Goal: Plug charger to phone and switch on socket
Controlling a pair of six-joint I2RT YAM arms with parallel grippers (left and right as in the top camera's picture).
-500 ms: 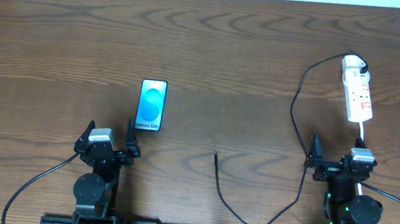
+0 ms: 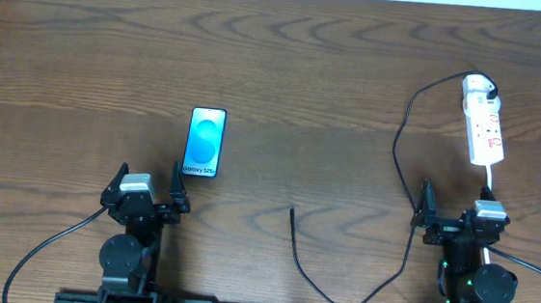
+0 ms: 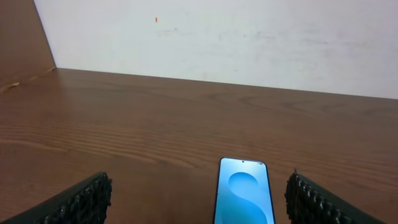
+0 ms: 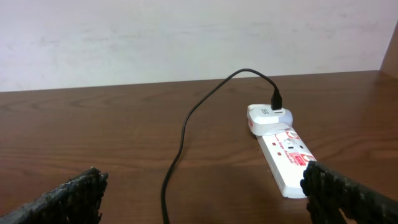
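Observation:
The phone (image 2: 204, 141) lies flat on the wooden table with its blue screen lit and facing up. In the left wrist view the phone (image 3: 244, 193) rests just ahead of my open left gripper (image 3: 198, 202), nearer its right finger and not touching it. The charger, a thin black cable (image 2: 398, 152), runs from a white plug on the socket (image 2: 483, 125) down past my right gripper (image 2: 460, 225). It loops near the front edge and its free tip (image 2: 292, 210) lies on the bare table. My left gripper (image 2: 145, 198) is open and empty. The right gripper (image 4: 202, 199) is open too, with the cable (image 4: 183, 134) ahead and the socket (image 4: 286, 155) near its right finger.
Both arm bases stand at the table's front edge, with thicker black robot cables (image 2: 45, 245) trailing from them. A pale wall (image 3: 217, 37) rises behind the table's far edge. Bare wood lies between the phone and the charger's tip.

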